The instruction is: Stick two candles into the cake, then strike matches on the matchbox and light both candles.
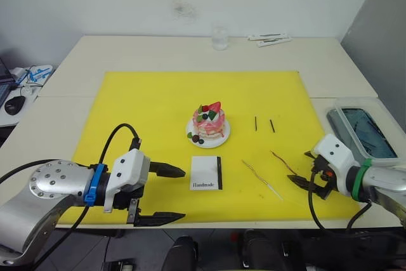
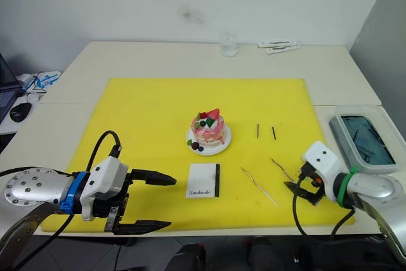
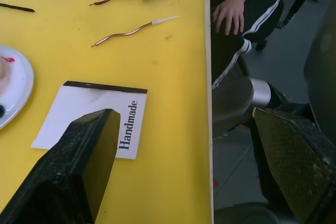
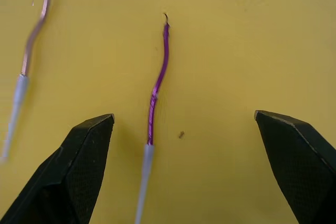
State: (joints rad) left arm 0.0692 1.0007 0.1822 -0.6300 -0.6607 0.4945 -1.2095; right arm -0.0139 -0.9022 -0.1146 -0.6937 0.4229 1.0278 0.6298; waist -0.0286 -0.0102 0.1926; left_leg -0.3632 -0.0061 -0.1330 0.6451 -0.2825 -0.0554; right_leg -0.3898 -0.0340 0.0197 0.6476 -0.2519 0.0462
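Two wavy candles [image 1: 261, 179] [image 1: 283, 163] (pale ends) lie flat on the mat [image 1: 139, 106]; right gripper [image 4: 184, 166] hangs spread wide over one, left gripper [image 1: 166, 195] wide too

Both head views are bright and evenly lit, apparently from overhead, with the flat yellow rectangular mat [image 1: 158, 106] saturated and free of glare. Shadows are soft and short: a faint one hugs the small round pink-and-white cake [image 1: 209, 120] at frame centre. The clear plastic lidded container [image 1: 363, 130] at the right edge carries pale reflections (its contents are hard to read). In the right wrist view the thin wavy purple-tinted candle [image 4: 157, 85] is fairly sharp, while the black gripper fingers [image 4: 79, 166] at the bottom corners blur slightly. The left wrist view is sharp on the flat white matchbox [image 3: 79, 116], dimmer on its right side.
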